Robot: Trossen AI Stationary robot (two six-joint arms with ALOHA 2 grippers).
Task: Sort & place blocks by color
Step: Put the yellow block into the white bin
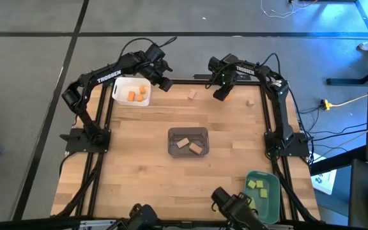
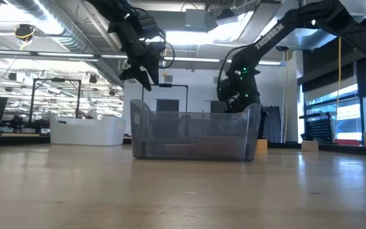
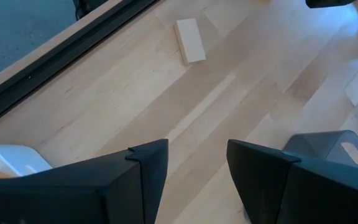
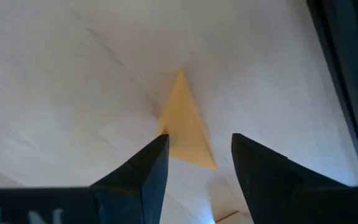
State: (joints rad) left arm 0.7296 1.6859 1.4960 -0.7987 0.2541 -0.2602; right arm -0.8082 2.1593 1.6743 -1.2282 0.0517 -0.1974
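Blocks were spread over my table (image 1: 139, 166): three orange ones (image 1: 136, 95) in the white tray (image 1: 121, 86) at the far left corner, two tan ones (image 1: 190, 145) in the grey tray (image 1: 188, 131) mid-table, two yellow-green ones (image 1: 257, 186) in the teal tray (image 1: 272, 203) at the near right corner. A loose tan block (image 1: 192, 94) lay on the bare wood near the far edge, between my two grippers, and another tan block (image 1: 250, 101) sat farther right by the right rail, well apart from the 1st. My left gripper (image 1: 165, 84) hung above the table just beside the white tray, fingers (image 3: 135, 180) parted w/ nothing between them; the left wrist view showed the loose tan block ahead on the wood. My right gripper (image 1: 220, 93) hung over the far edge to the right of that block, jaws also apart & empty. Right wrist view showed a pale yellow wedge shape (image 4: 184, 124) on the wood past the fingertips; couldn't tell what it was.
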